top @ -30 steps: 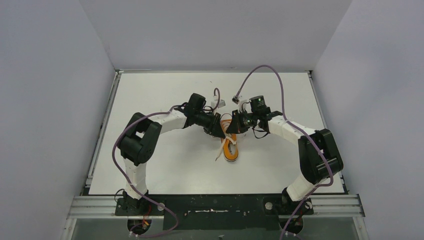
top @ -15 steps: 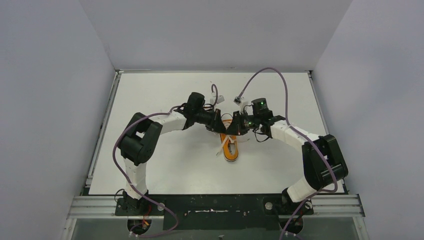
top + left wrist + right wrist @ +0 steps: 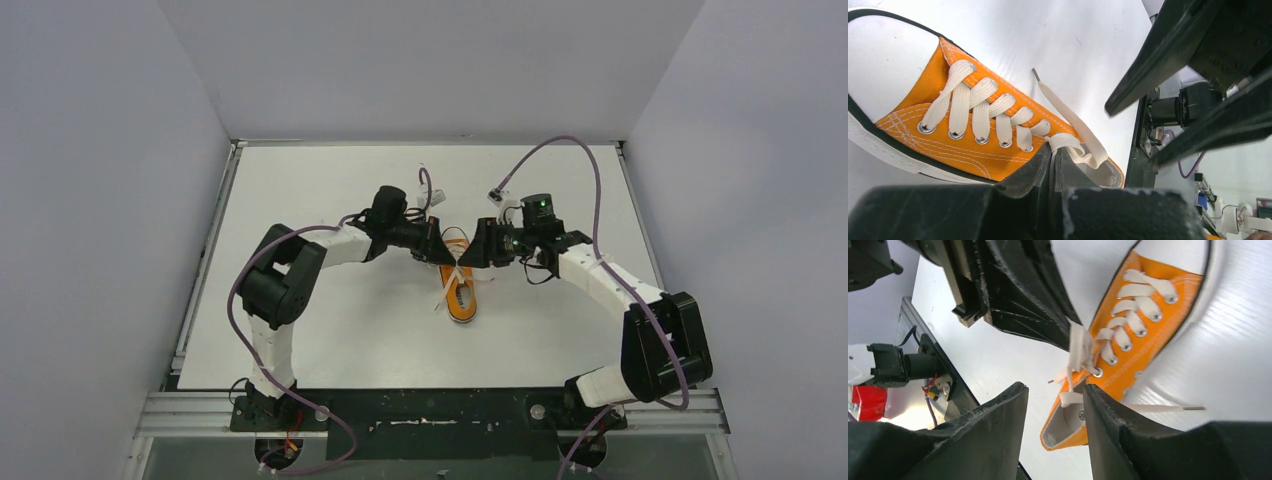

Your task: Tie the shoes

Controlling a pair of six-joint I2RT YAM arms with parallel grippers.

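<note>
Right wrist view: left gripper point(image 3: 1070, 325) clamped tight on the white lace point(image 3: 1078, 346) above the sneaker point(image 3: 1130, 365); right gripper point(image 3: 1054, 391) fingers apart, just beside that sneaker.

Bright, even, diffuse light; shadows soft and faint; bench point(image 3: 1238, 340) shows streaky sheen; wrist views blur at their near edge.

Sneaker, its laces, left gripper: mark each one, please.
sneaker point(image 3: 963, 155): left wrist view, orange canvas side.
laces point(image 3: 980, 112): left wrist view, crossed section over tongue.
left gripper point(image 3: 1054, 155): left wrist view, fingertips shut on laces.
</note>
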